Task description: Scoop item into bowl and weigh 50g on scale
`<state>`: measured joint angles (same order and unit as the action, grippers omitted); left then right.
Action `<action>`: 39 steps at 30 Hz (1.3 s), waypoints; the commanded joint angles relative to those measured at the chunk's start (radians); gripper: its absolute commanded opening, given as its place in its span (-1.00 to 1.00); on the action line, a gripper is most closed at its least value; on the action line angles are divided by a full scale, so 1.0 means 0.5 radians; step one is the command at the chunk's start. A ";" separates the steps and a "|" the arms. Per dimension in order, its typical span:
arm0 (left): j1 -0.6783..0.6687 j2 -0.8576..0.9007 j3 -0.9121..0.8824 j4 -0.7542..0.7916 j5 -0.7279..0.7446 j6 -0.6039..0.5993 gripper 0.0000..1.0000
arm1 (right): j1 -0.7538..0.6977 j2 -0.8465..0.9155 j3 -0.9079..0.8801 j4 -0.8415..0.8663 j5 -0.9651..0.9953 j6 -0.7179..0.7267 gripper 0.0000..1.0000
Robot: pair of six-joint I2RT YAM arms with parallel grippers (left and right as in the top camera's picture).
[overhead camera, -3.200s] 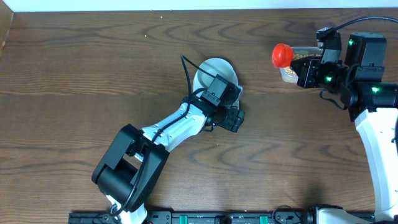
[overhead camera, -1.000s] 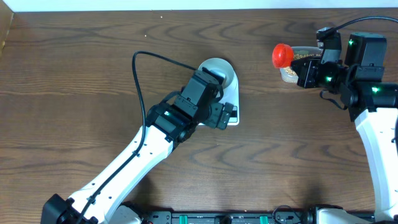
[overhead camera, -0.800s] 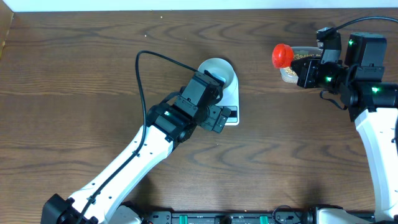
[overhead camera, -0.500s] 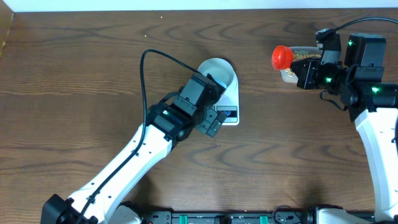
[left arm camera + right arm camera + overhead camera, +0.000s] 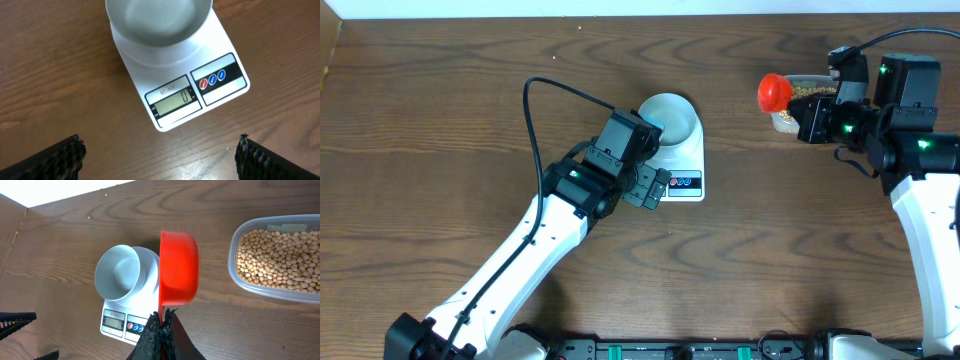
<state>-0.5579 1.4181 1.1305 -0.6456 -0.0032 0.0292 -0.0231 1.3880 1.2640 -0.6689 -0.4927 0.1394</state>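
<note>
Wooden worktop [image 5: 440, 100]: bowl [image 5: 670, 118] sits on scale [image 5: 682, 183] reading 0; left gripper [image 5: 160, 155] wide open, empty; right gripper [image 5: 160, 327] clamps red scoop [image 5: 178, 270], should dip soybeans [image 5: 275, 255] shallowly.

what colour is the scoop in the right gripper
The scoop is bright red, clearest in the right wrist view.

You have a clear tub [image 5: 232, 262] sitting on the wood table [image 5: 440, 120]. Left of the tub and near it, a red scoop [image 5: 178, 269] hangs above the table, tipped on edge.
</note>
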 commanded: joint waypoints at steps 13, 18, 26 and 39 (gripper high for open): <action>0.006 0.002 0.006 -0.010 -0.017 -0.016 0.96 | -0.006 -0.019 0.031 -0.018 0.031 -0.036 -0.98; 0.006 0.002 0.006 -0.010 -0.017 -0.016 0.96 | -0.006 -0.019 0.031 -0.029 0.032 -0.037 -0.98; 0.006 0.002 0.006 -0.009 -0.017 -0.017 0.96 | -0.006 -0.019 0.031 -0.040 0.033 -0.037 -0.98; 0.006 0.002 0.006 -0.009 -0.009 -0.018 0.96 | -0.006 -0.019 0.031 -0.040 0.033 -0.037 -0.98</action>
<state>-0.5579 1.4181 1.1305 -0.6476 -0.0032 0.0261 -0.0231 1.3880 1.2640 -0.6880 -0.4759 0.1394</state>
